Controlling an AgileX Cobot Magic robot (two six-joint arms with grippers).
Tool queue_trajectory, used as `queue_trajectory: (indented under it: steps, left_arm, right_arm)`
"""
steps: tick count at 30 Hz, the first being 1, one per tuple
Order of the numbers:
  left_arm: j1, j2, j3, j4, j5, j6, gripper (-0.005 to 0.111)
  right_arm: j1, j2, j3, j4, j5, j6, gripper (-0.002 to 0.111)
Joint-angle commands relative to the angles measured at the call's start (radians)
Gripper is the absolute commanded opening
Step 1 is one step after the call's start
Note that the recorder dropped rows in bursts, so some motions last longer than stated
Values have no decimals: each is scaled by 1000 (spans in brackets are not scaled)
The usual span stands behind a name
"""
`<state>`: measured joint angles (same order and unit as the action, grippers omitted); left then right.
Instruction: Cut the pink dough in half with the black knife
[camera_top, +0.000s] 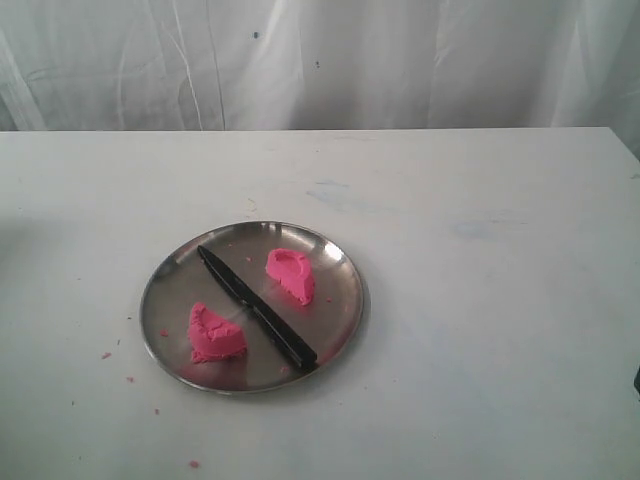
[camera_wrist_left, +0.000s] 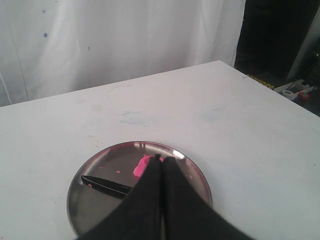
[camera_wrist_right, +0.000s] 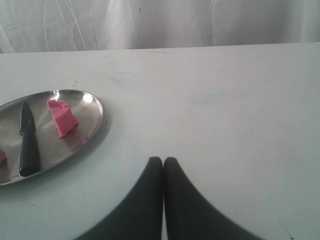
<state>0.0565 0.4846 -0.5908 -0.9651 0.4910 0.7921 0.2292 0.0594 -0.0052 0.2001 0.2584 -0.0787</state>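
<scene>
The pink dough lies in two wedge halves on the steel plate: one half at the back right, the other at the front left. The black knife rests flat between them, running diagonally across the plate. Only a small bit of my right arm shows in the exterior view, at the right edge. In the left wrist view my left gripper is shut and empty, high above the plate, covering part of one half and the knife. My right gripper is shut and empty over bare table, right of the plate, knife and dough half.
Tiny pink crumbs dot the white table in front of and left of the plate. A white curtain hangs behind the table's far edge. Dark equipment stands beyond the table corner in the left wrist view.
</scene>
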Motion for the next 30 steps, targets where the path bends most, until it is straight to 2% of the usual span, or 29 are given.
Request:
queue_trajectory:
  steps: [1, 23, 30]
  left_arm:
    - [1, -6, 3, -13, 8, -8, 0]
    - [1, -6, 3, -11, 6, -8, 0]
    - [1, -64, 50, 85, -117, -12, 0]
  right_arm:
    - [-6, -8, 5, -7, 1, 4, 0]
    - [-6, -8, 5, -7, 4, 4, 0]
    - [-6, -8, 5, -7, 4, 4, 0]
